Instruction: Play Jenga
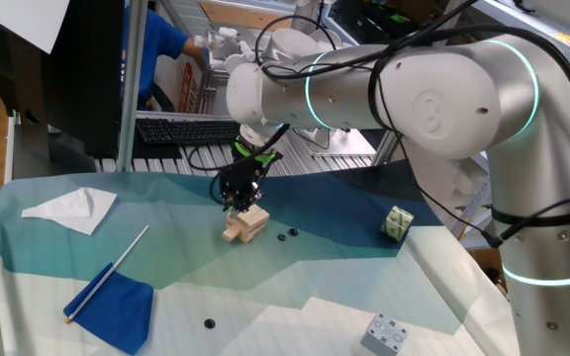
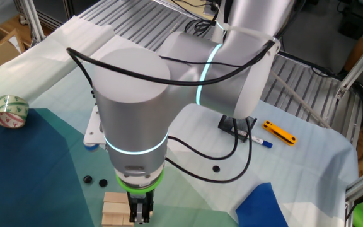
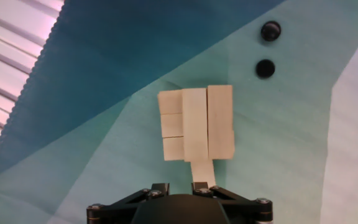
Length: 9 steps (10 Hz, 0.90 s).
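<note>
Just above the block stack (image 1: 244, 224), which sits on the cloth (image 1: 166, 247) beside two black dots (image 3: 265, 68), your gripper (image 2: 141, 216) seems nearly closed above the protruding middle block (image 3: 201, 169), though you can't confirm it; any sideways drag could topple the loose pile.

**Hand view: Jenga stack and cloth**

Jenga stack (image 3: 196, 132), pale wooden blocks: two long blocks lay side by side on top, three short block ends showed at their left, crosswise beneath. One block stuck out below the stack toward the gripper (image 3: 182, 188). Fingertips hidden; jaw state unclear. Two black round pieces (image 3: 266, 50) lay apart, upper right, on the blue-green cloth (image 3: 104, 74).
</note>
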Motion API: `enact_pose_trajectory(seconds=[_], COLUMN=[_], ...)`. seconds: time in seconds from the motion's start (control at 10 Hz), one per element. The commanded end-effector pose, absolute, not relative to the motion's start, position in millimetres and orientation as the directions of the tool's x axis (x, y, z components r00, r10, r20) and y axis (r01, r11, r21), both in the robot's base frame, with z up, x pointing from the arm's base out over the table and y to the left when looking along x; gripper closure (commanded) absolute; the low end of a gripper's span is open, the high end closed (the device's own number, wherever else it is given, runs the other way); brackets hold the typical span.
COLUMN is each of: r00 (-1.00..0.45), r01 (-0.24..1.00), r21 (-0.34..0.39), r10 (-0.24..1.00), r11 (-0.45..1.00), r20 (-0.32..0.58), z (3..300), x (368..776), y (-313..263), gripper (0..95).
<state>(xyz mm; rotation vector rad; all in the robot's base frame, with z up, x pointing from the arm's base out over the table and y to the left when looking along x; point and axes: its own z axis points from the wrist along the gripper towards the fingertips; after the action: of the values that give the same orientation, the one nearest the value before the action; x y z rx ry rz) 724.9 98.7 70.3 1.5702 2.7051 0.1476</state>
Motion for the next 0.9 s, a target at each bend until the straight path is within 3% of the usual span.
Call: enact_pose_trajectory(seconds=[0.1, 0.9], r00=[-0.508, -0.545], r01=[0.859, 0.836], r21=[0.084, 0.091], r10=[0.861, 0.838], r11=[0.504, 0.541], r20=[0.034, 0.025], z=[70, 56], x=[725, 714], y=[98, 92], gripper=[76.0, 76.0])
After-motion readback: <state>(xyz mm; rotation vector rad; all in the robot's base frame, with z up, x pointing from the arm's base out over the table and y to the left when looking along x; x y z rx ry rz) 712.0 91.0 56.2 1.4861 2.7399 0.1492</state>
